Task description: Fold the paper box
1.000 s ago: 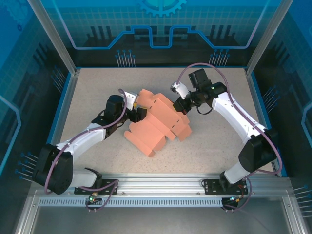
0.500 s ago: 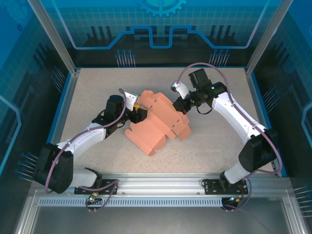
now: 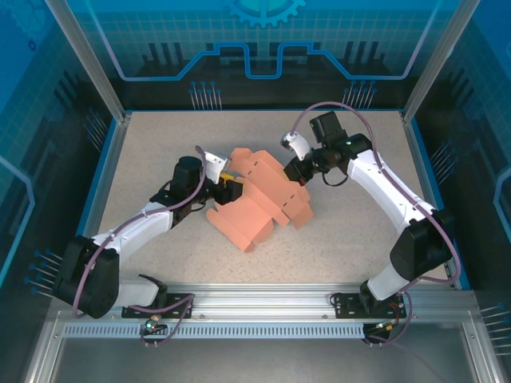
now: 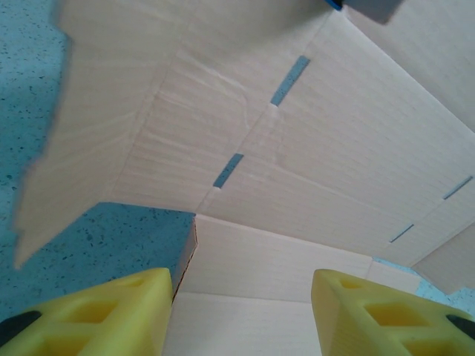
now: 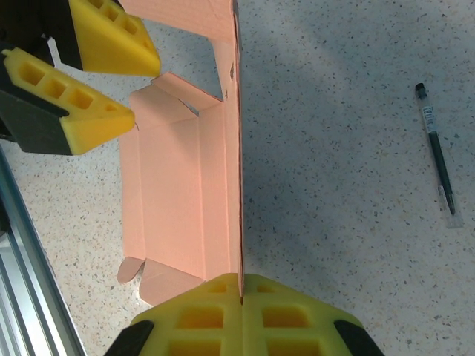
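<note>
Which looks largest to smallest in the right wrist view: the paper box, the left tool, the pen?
1. paper box, clearly largest.
2. left tool, though cropped by the frame edge.
3. pen, long but very thin, smallest in area.

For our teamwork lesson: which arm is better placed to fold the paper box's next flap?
Probably left: the left gripper is open at the paper box; the right gripper is shut on it.
</note>
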